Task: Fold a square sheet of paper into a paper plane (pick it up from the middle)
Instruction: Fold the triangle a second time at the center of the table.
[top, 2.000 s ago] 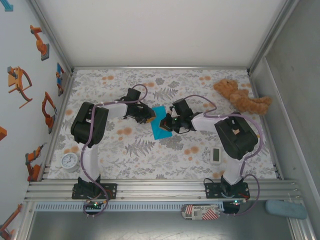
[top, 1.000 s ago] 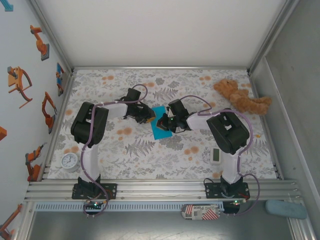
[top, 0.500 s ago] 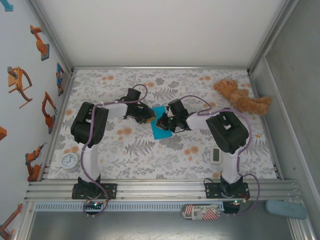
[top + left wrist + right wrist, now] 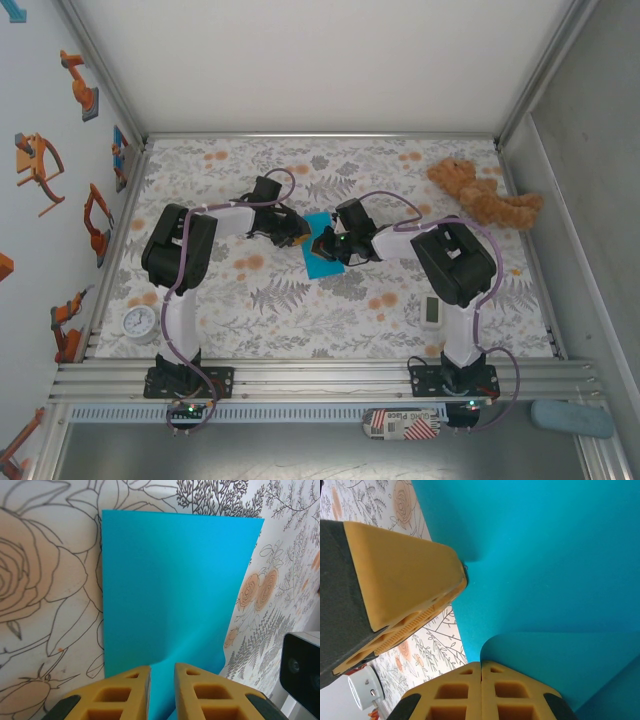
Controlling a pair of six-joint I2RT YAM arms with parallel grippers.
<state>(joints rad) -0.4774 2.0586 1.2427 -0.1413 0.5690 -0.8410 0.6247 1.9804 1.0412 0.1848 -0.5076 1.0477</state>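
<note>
At the middle of the worktop (image 4: 230,300) your one blue sheet of paper (image 4: 175,580) lies mostly flat, and only your right gripper clamps it, the left gripper (image 4: 162,672) parted over the sheet, the right gripper (image 4: 481,667) on a curled flap, seemingly to bend a fold.

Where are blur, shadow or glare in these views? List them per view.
Top external: even light, sharp, no glare, thin cyan-blue square paper sheet tiny. Left wrist: paper crisp, soft shading along its raised fold, left jaws cropped at bottom. Right wrist: right jaws sharp, shadow under the curled flap.
</note>
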